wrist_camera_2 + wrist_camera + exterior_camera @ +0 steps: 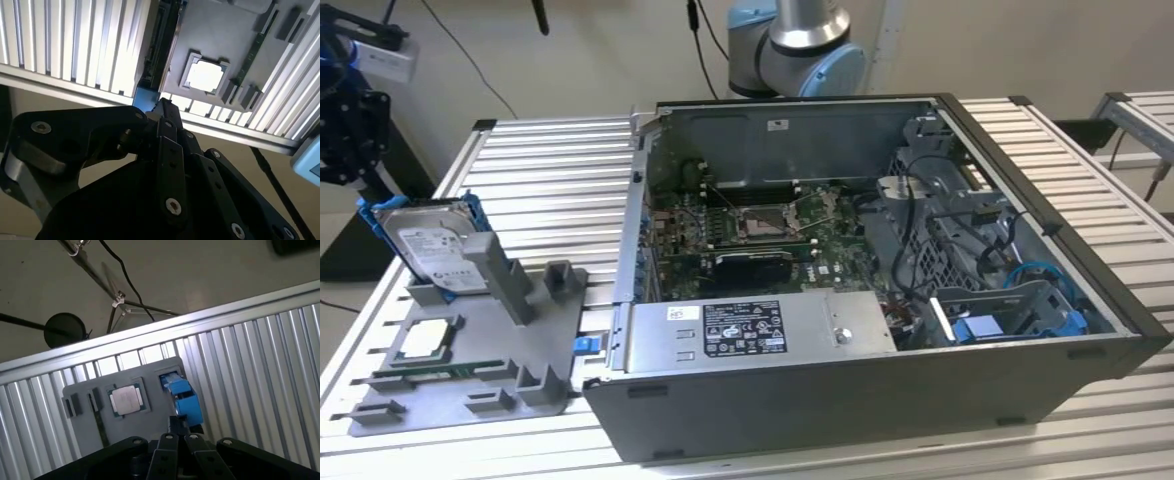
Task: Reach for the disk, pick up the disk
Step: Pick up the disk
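Black gripper (178,421) fingers, nearest in both wrist views, sit narrowly together with nothing between them, just over the blue upper edge of the disk (184,399); whether they touch it I cannot tell. At the exterior view's left, the flat silver disk (430,245) with its white label and 2 blue plastic rails stands on edge, leaning slightly, in a slot of the grey plastic fixture tray (540,345). 1 small square silver processor chip (427,340) lies flat on that tray. Under it runs the ribbed aluminium table (547,180). Further right stands the open dark computer case (854,400), a long grey metal box (761,330) along its near wall.
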Robot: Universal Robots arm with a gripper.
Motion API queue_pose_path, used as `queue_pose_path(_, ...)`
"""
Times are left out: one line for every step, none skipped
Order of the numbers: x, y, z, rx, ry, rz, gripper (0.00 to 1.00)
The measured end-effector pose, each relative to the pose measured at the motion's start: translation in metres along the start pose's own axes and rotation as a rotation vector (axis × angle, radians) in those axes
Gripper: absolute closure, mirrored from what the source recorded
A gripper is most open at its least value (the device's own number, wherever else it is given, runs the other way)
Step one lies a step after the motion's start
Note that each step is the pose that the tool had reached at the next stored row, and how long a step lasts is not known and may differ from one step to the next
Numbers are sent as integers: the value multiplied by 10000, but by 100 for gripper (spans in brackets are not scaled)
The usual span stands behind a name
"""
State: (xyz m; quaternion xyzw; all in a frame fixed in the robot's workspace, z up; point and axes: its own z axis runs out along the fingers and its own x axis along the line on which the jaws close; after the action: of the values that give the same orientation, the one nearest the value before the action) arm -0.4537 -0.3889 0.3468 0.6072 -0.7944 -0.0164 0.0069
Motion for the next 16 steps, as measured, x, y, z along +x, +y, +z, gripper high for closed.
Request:
queue_pose_path(-5,0,0,-2,3,-49,100)
queue_pose_path(-13,0,1,-2,4,-89,100)
queue_pose_path(-23,1,2,-3,5,-122,100)
queue_pose_path(-35,2,2,-3,7,-152,100)
queue_pose_path(-47,5,3,-3,7,-187,100)
queue_pose_path(-56,7,4,-3,9,-248,100)
queue_pose_path(-61,8,5,-4,13,-362,100)
queue_pose_path(-62,8,6,-4,18,-527,100)
queue_pose_path(-66,10,5,-7,23,-685,100)
queue_pose_path(-75,12,4,-8,29,-793,100)
queue_pose_path(-84,15,5,-9,30,-864,100)
queue_pose_path(-84,15,5,-9,31,-876,100)
queue_pose_path(-84,15,5,-9,31,-877,100)
queue_pose_path(-84,15,5,-9,31,-878,100)
queue_pose_path(-84,15,5,-9,31,-878,100)
queue_pose_path(-84,15,5,-9,31,-878,100)
